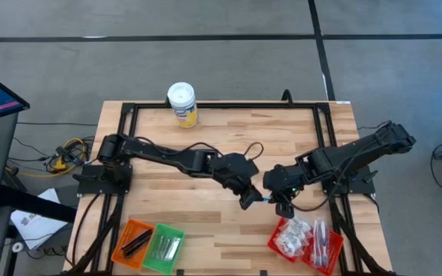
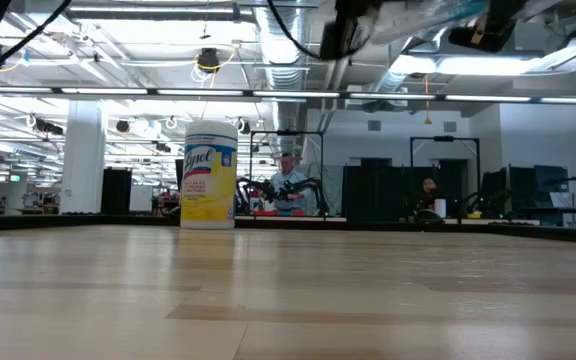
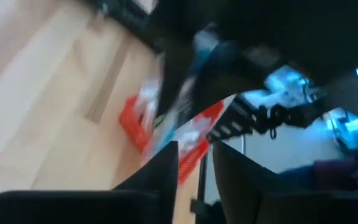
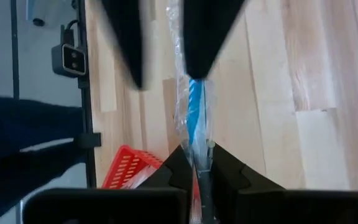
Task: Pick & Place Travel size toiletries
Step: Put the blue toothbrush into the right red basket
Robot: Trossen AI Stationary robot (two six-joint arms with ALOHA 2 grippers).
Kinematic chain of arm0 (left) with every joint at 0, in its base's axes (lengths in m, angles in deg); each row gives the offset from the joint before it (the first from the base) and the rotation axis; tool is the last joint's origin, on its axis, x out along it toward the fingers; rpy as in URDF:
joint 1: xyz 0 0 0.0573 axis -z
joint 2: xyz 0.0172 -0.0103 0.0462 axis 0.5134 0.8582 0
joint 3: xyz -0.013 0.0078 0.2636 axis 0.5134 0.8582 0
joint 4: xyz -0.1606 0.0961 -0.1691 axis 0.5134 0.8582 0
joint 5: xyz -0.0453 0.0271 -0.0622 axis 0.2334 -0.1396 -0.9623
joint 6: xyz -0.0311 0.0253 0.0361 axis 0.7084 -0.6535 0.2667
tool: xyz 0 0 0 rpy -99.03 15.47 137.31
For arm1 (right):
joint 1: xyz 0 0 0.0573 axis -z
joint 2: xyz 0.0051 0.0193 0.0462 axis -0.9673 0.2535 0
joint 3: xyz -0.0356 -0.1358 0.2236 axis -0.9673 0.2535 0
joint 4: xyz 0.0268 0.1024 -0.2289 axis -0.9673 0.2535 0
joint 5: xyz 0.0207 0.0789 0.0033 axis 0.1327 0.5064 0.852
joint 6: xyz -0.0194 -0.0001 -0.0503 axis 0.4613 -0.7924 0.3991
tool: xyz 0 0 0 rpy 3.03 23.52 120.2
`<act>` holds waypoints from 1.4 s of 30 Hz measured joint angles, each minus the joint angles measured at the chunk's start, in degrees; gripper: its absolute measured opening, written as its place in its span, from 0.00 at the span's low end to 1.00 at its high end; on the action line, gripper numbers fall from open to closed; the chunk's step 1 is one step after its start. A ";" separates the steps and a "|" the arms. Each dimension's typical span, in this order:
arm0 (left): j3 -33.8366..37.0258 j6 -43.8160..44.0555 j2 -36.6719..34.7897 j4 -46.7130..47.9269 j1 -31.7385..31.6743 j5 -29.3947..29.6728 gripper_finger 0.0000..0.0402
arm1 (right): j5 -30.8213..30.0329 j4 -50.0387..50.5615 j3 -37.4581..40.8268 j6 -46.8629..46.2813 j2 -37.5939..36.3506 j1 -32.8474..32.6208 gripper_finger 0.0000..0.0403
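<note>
Tool on my right arm (image 4: 194, 163) was clamped tight on a clear-wrapped blue stick (image 4: 194, 115); my left tool (image 3: 194, 168), just beside, stood slightly parted around it.

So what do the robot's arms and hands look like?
Both arms are black and jointed, like thick bent sticks. The left arm has a thin black cable looping off it. Each hand has two flat, dark, pointed fingers: the left hand and the right hand. A tiny green light glows near the right hand.
</note>
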 joint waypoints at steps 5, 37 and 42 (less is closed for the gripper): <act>0.00 -3.34 -5.22 -0.16 0.09 7.77 0.29 | -0.04 -0.31 0.00 -1.53 0.00 -0.01 0.05; -0.02 -14.67 -19.24 -14.13 0.09 24.69 0.33 | -52.37 -57.61 -0.02 -7.53 -11.78 -11.82 0.05; 0.02 -13.69 -18.28 -21.12 -0.61 20.30 0.33 | -53.23 -64.07 -0.02 -7.36 -7.44 -12.00 0.05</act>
